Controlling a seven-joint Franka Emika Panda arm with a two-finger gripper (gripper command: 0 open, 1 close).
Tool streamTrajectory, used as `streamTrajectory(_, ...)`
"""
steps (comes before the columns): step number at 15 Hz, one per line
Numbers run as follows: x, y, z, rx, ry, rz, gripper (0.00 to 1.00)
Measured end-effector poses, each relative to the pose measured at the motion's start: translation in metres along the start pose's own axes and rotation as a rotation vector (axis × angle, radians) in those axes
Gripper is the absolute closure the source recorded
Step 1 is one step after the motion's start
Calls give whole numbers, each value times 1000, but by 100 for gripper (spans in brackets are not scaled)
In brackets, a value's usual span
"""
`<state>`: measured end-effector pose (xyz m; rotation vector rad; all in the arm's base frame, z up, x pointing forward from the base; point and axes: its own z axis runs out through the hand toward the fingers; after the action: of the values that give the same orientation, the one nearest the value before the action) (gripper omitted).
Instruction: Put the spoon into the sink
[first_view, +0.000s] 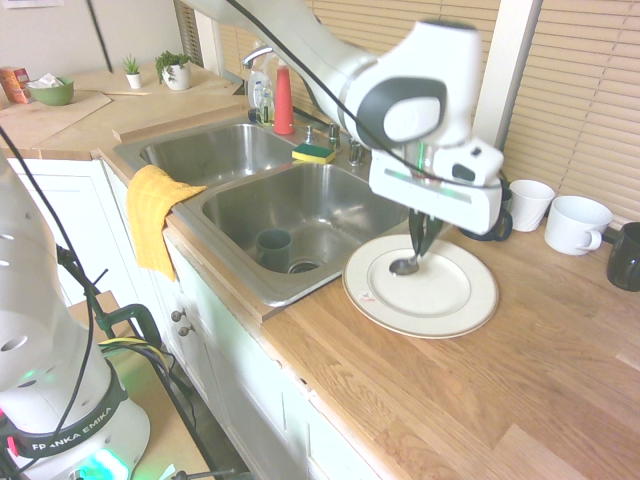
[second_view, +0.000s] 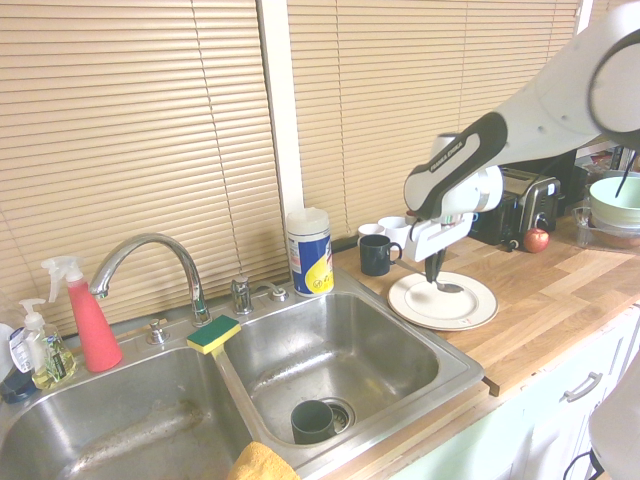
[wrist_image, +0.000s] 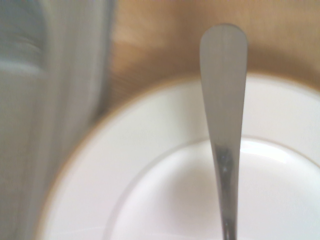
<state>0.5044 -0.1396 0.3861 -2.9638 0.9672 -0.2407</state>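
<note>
The gripper (first_view: 424, 243) pointed straight down over the plate (first_view: 445, 305), its dark fingers clamped on the slim handle of the spoon (first_view: 405, 265). The spoon was shiny silver metal; its oval bowl hung low, just above the plate's white middle, and whether it touched the plate could not be told. In the wrist view the spoon's (wrist_image: 223, 115) flat handle widened to a rounded end over the smooth white plate (wrist_image: 150, 190).

The plate was round and glossy with a thin tan line at its rim, and it lay on the wooden worktop (first_view: 480, 400) just beside the sink's (first_view: 300, 215) nearer basin, near the worktop's front edge. The sink was brushed stainless steel, rectangular, with two basins. A dark cup (first_view: 273, 248) stood in the nearer basin beside the round drain. A yellow and green sponge (first_view: 313, 153) rested on the sink's back ledge, and a yellow cloth (first_view: 155, 215) hung over its front rim.
</note>
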Motion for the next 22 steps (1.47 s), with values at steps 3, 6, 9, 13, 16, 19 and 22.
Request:
streamTrajectory(3,-37,-51,-14,-34,36,-79,100)
streamTrajectory(6,-111,-136,-13,-77,72,-185,100)
streamTrajectory(9,-178,-198,17,-139,94,-269,100)
streamTrajectory(13,-180,-212,127,-235,33,-257,100)
streamTrajectory(16,-171,-210,196,-286,-25,-242,100)
streamTrajectory(19,-177,-209,231,-328,-49,-242,100)
streamTrajectory(22,-176,-207,238,-339,-65,-222,0)
